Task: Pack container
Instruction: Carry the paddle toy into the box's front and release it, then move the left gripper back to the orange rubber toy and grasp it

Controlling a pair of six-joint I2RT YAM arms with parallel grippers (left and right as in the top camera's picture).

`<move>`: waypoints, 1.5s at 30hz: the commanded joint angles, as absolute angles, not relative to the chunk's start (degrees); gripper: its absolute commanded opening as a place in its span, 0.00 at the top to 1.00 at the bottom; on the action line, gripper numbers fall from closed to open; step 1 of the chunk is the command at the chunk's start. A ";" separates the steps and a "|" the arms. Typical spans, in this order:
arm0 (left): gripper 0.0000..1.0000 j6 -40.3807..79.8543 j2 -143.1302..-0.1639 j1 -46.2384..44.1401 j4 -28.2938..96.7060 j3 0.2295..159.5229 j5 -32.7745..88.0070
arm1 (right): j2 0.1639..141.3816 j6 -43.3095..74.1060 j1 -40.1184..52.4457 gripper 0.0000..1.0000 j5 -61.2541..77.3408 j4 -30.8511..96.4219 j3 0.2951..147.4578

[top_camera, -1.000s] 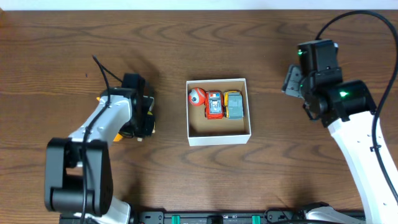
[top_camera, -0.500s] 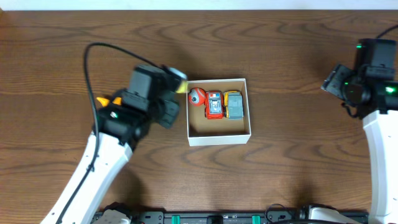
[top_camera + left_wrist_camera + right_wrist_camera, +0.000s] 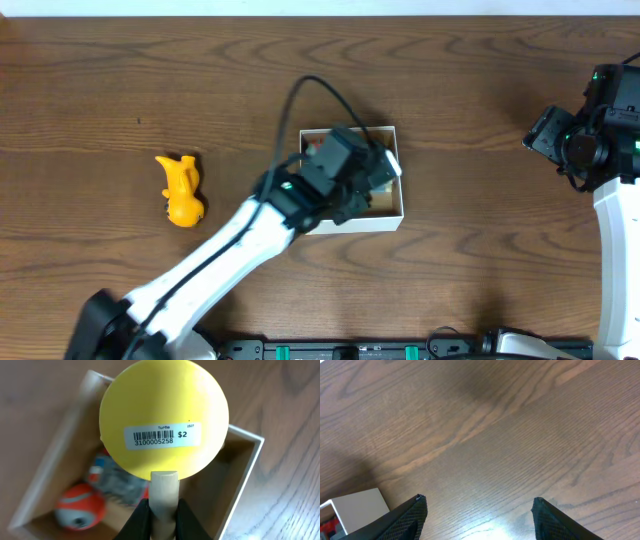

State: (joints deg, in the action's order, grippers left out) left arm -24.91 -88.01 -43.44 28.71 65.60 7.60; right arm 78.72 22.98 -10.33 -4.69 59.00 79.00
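The container [image 3: 355, 224], a white-walled box with a tan inside, stands at mid-table. My left gripper [image 3: 376, 178] hangs over it. In the left wrist view it [image 3: 164, 516] is shut on the cream stem of a round yellow toy [image 3: 164, 415] with a barcode sticker, held above the box [image 3: 247, 475]. Inside the box lie an orange ball [image 3: 80, 509] and a toy car [image 3: 117, 480], both blurred and partly hidden. My right gripper [image 3: 548, 135] is open and empty over bare table at the far right; it also shows in the right wrist view [image 3: 480, 510].
A yellow animal figure [image 3: 181, 188] lies on the wooden table left of the box. A corner of the box [image 3: 357, 505] shows at the lower left of the right wrist view.
My left arm swung from the table's left side to above the box, carrying the yellow toy. The yellow figure stayed on the table. My right arm drew back to the right.
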 commanded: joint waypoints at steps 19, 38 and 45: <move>0.15 -25.58 -96.38 -44.71 29.52 66.13 8.36 | 78.87 21.98 -10.63 0.30 -4.45 59.42 78.94; 0.02 -7.49 -69.28 -28.14 49.43 66.13 -7.62 | 78.87 21.58 -10.63 0.29 -4.45 59.40 78.94; 0.02 -4.14 -68.36 -6.48 53.25 65.54 -4.91 | 78.87 21.58 -10.63 0.29 -4.43 59.40 78.94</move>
